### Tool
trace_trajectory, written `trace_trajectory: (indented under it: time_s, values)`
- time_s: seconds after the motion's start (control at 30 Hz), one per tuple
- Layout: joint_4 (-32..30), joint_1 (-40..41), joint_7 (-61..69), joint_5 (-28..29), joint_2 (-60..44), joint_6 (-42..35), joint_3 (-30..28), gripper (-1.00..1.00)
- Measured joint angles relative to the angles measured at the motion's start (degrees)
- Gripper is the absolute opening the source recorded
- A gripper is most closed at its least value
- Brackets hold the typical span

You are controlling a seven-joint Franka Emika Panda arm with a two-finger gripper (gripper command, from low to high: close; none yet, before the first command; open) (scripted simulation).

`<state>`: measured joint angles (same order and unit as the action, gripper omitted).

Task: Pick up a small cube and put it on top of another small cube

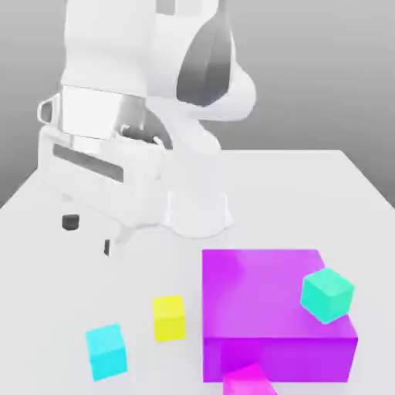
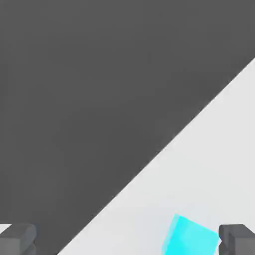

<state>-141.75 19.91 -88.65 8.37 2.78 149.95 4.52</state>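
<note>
The end effector hangs above the white bench with its fingers spread wide apart and nothing between them; the cyan cube sits on the bench below it, just beside the yellow cube; the teal-green cube rests on the purple block; a magenta cube touches that block's front.

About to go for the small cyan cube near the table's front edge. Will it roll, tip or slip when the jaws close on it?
The small bright cyan cube has flat faces and sits flat on the white table, so it probably won't roll. It looks rigid, unlikely to deform. Its smooth faces might slip, so grip squarely.
</note>
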Motion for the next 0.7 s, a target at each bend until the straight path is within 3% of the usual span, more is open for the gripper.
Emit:
trace_trajectory:
  time_s: [0.23, 0.37, 0.4, 0.7]
  values:
    - [-3.2, 2.4, -7.8, -5.6, -13.8, 6.9, -0.8, 0.00]
    - [-2.2, 1.9, -8.8, -5.5, -22.0, 13.3, -1.7, 0.00]
    - [-1.8, 1.6, -9.1, -5.2, -24.1, 14.9, -2.1, -1.00]
    - [-2.3, 1.9, -8.9, -5.6, -21.5, 12.9, -1.7, -1.00]
